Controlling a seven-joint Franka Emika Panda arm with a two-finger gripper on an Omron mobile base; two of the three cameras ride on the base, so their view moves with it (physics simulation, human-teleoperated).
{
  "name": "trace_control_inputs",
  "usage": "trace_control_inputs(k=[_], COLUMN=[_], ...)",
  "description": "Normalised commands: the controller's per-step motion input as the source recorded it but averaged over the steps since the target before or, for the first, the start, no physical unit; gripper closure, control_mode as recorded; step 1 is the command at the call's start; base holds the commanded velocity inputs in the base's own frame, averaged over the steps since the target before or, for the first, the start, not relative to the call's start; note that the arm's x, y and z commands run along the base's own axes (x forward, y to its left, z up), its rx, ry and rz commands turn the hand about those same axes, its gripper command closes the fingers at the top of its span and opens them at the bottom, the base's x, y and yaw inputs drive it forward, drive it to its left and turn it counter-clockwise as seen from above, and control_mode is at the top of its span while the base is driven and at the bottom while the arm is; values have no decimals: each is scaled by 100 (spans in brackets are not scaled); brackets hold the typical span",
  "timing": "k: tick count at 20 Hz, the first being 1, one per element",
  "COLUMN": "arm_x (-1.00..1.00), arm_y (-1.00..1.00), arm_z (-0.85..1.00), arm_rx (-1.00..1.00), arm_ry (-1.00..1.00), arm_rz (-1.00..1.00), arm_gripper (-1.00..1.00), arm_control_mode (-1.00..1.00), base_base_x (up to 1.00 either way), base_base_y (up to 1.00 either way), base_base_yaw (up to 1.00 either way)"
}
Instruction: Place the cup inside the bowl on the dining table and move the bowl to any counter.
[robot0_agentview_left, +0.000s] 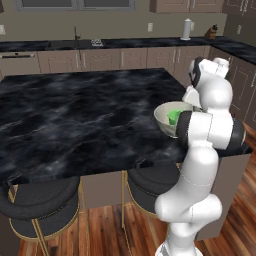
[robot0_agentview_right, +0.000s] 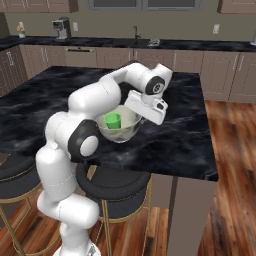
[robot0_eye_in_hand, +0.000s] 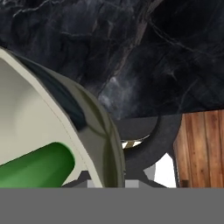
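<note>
The cup (robot0_agentview_right: 113, 120) is seen inside the bowl (robot0_agentview_right: 125, 131), which is raised just above the dining table (robot0_agentview_right: 190, 130) near its stool-side edge. The bowl's rim is gripped by the gripper (robot0_agentview_right: 141, 116), fingers clamped on it.

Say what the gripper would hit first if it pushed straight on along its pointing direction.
Probably the bowl rim directly ahead of the gripper; beyond it lies the dining table top. Finger contact is hidden, so depth is uncertain.
</note>
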Motion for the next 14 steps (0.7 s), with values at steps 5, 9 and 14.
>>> trace_control_inputs(k=[5,9,14], arm_x=[-24,-34,-30], arm_y=[0,0,0], arm_z=[53,20,11], arm_rx=[0,0,5], arm_ry=[4,1,0], arm_rz=[0,0,0], arm_gripper=[100,100,100], arm_control_mode=[-100,-100,-100], base_base_x=[0,0,0], base_base_y=[0,0,0], base_base_yaw=[0,0,0])
